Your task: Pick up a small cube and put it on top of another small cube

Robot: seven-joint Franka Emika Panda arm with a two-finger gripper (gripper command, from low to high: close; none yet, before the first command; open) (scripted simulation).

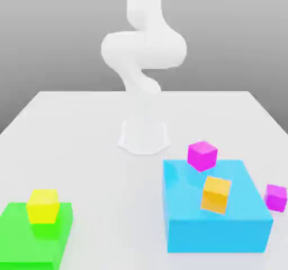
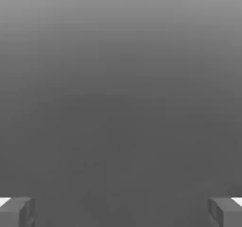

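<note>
We see the white arm (image 1: 143, 49) standing at the far middle of the pale table (image 1: 112, 184), its base at the exterior view's centre. In the hand view our gripper (image 2: 121, 213) has its two fingers wide apart, with nothing between them. At the near right, in the exterior view's terms, we have a big blue block (image 1: 216, 236). On its top, towards the near side, sits the orange cube (image 1: 216, 195). The magenta cube (image 1: 202, 156) is at the blue block's far edge, turned so that a corner faces us; we cannot tell whether it rests on the block or is just behind it. The purple cube (image 1: 275, 198) is farther to the exterior view's right, just beside the blue block and apart from the other cubes. At the near left we see a flat green block (image 1: 28, 238), with the yellow cube (image 1: 43, 206) on top of it, towards its far side. The small cubes all stand apart, none stacked on another; which one is to be lifted, we cannot tell.
</note>
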